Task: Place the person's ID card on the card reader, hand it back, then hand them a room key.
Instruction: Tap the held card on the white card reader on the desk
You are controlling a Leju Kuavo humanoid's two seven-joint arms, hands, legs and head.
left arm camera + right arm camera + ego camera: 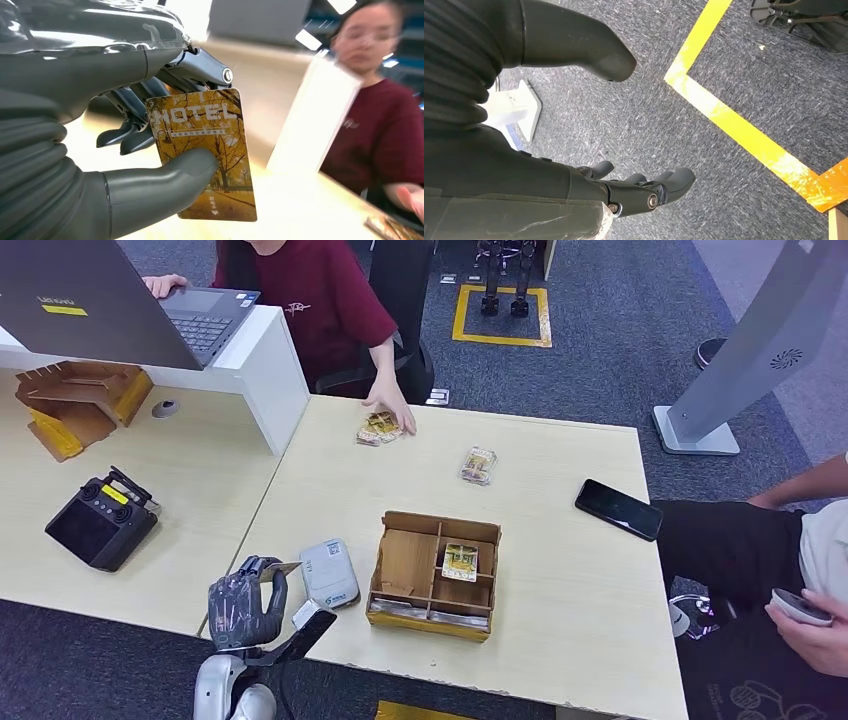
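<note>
So the big pale wood table (560,540) takes up most of the head view, with a person in a dark red shirt (320,300) sitting at the far side, one hand resting on a small stack of cards (379,428) near the far edge. There's an open laptop (120,300) up on the white raised counter to the far left, and a second person's arm (800,490) comes in on the right side. Roughly mid-table sits a wooden divider box (434,575) with a yellowish card (460,562) lying in one of its right-hand compartments. Just to the left of the box is the white card reader (329,572), flat on the table near the front edge. A black phone (618,509) lies over on the right, and another little card pack (479,465) sits apart from the box toward the far side. The left robot hand (245,602) is up at the front edge of the table, just left of the reader, pinching a golden HOTEL key card (205,150) between thumb and fingers, held upright off the table. The right robot hand (624,187) hangs over grey carpet with yellow floor tape (744,130), fingers loosely apart and nothing in them
</note>
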